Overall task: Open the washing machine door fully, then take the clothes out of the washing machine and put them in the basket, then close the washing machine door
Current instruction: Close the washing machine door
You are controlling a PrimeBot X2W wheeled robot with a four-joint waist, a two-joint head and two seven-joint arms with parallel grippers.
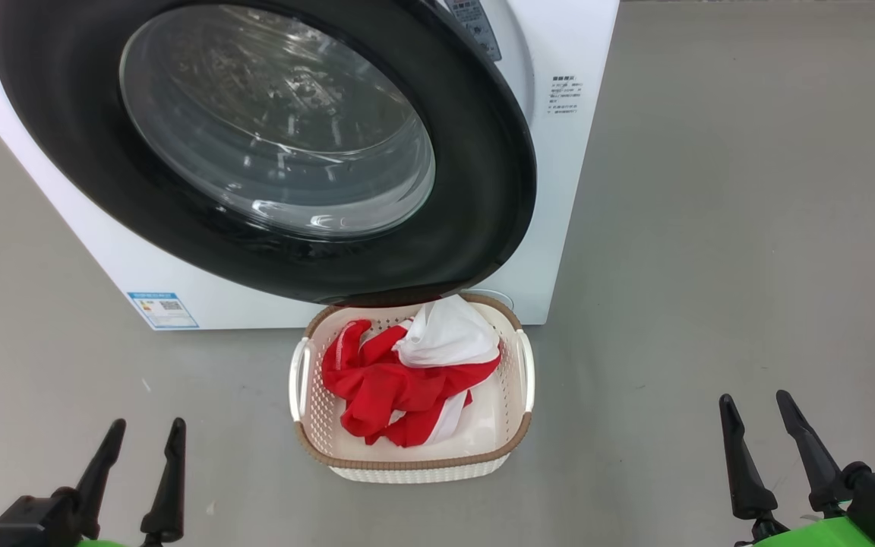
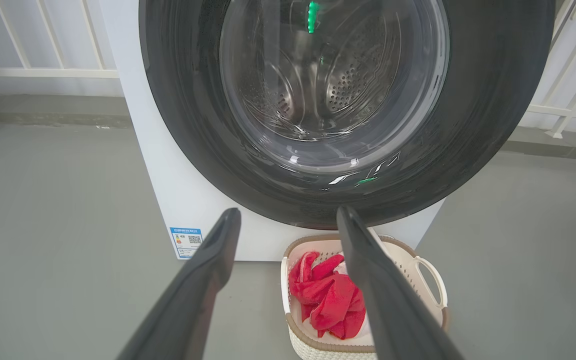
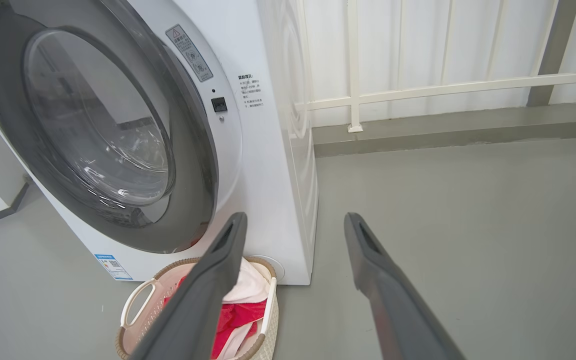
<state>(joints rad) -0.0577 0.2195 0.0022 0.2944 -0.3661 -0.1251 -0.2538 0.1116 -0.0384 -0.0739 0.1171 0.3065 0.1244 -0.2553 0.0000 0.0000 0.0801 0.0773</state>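
Looking straight at the clothes [image 1: 384, 384]: the red garments lie heaped in the basket [image 1: 407, 461], white stripe showing at the near side, and the plain white garment [image 1: 449, 334] sits on top of them at the end nearest the machine. The basket stands on the grey floor [image 1: 711, 266], tight against the foot of the washing machine [image 1: 103, 251], its far rim tucked under the lowest curve of the door.

Above it, the washing machine door [image 1: 475, 190] lies across the front of the machine, black rim glossy, glass bowl [image 1: 278, 121] sunk in toward the drum. Through the glass, from my left wrist, I can see the steel drum [image 2: 348, 85] and its holes. From my right wrist the latch slot [image 3: 219, 104] on the white front shows just past the door's edge; whether the door is latched I cannot tell.

My left gripper [image 1: 148, 422] hangs low at my left, fingers spread wide, nothing between them, well apart from the basket. My right gripper [image 1: 753, 395] sits low at my right, fingers just as wide and bare, also well clear of the basket and the machine.

Further out: a small blue label [image 1: 162, 309] at the machine's lower left corner, and a white railing [image 3: 443, 87] running along the wall behind.
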